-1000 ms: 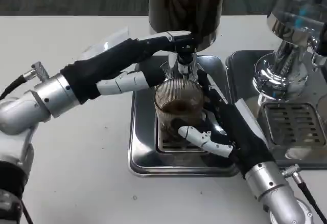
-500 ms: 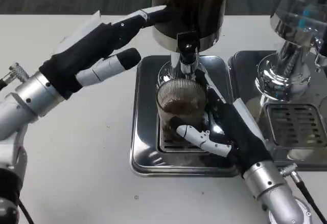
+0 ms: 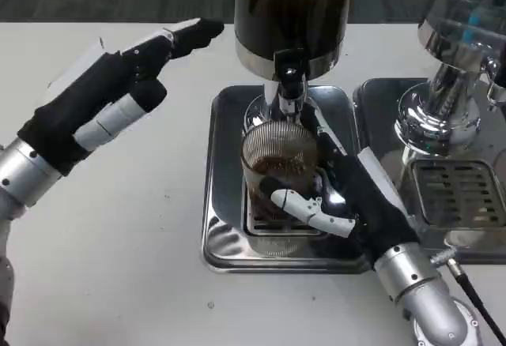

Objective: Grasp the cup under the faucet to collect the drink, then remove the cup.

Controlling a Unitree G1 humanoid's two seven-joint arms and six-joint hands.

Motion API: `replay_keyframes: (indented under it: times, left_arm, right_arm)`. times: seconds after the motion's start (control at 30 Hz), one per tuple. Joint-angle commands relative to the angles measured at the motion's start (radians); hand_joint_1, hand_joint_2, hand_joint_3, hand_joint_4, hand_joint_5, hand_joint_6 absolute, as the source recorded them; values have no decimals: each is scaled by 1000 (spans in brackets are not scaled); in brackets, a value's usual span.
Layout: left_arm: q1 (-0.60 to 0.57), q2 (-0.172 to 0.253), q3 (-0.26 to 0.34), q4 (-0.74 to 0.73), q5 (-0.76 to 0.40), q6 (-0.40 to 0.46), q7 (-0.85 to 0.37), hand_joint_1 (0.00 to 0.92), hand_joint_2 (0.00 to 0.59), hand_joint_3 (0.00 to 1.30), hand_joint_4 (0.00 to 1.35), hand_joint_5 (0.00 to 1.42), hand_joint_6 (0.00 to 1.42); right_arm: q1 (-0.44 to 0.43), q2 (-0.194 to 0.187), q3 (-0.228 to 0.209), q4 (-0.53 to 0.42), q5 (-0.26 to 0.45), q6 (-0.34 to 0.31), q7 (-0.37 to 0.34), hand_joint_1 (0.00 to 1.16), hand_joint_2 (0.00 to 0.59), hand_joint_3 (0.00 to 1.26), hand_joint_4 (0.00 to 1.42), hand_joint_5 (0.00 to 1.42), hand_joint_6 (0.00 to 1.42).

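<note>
On the white tabletop point(image 3: 142, 227), the cup point(image 3: 278, 174) sits under the faucet point(image 3: 288, 85), drink inside, gripped by the right robot hand point(image 3: 348, 196). Left robot hand point(image 3: 111, 93) hovers spread. Removal remains.

Clear ribbed cup point(image 3: 278, 156) holds brown drink; silver drip tray point(image 3: 225, 235); white table point(image 3: 118, 243).

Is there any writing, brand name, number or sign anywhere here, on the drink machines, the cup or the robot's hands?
None can be read.
Dark dispenser: no label or lettering shows on its face.
Ribbed cup held by the right hand: plain, no print.
Chrome machine on the right: only reflections and a blue glint, no words.
Left hand, drip tray and white table: no markings visible.
</note>
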Motion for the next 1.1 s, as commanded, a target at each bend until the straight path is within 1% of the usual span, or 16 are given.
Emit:
replay_keyframes:
  times: [0.03, 0.23, 0.6, 0.93, 1.1]
  left_arm:
    - [46, 15, 14, 6, 9, 13, 20, 0, 71, 203, 131, 103, 68]
    - [85, 19, 25, 12, 14, 23, 40, 0, 72, 212, 134, 104, 70]
    - [149, 26, 26, 35, 28, 38, 60, 0, 83, 237, 157, 108, 73]
    - [177, 19, 26, 43, 32, 55, 65, 0, 84, 251, 176, 115, 74]
    - [191, 15, 25, 38, 35, 61, 65, 0, 85, 256, 179, 120, 74]
  right_arm:
    - [-11, -4, 8, 15, -10, -2, 2, 638, 225, 0, 0, 0, 74]
    - [-22, -2, 10, 32, -17, 6, -9, 638, 225, 0, 0, 1, 74]
    - [-23, 8, 7, 49, -45, 25, -45, 648, 218, 0, 0, 19, 91]
    - [-15, 10, 10, 43, -58, 36, -67, 653, 217, 0, 0, 61, 113]
    - [-19, 17, 11, 62, -58, 28, -67, 654, 217, 0, 0, 84, 137]
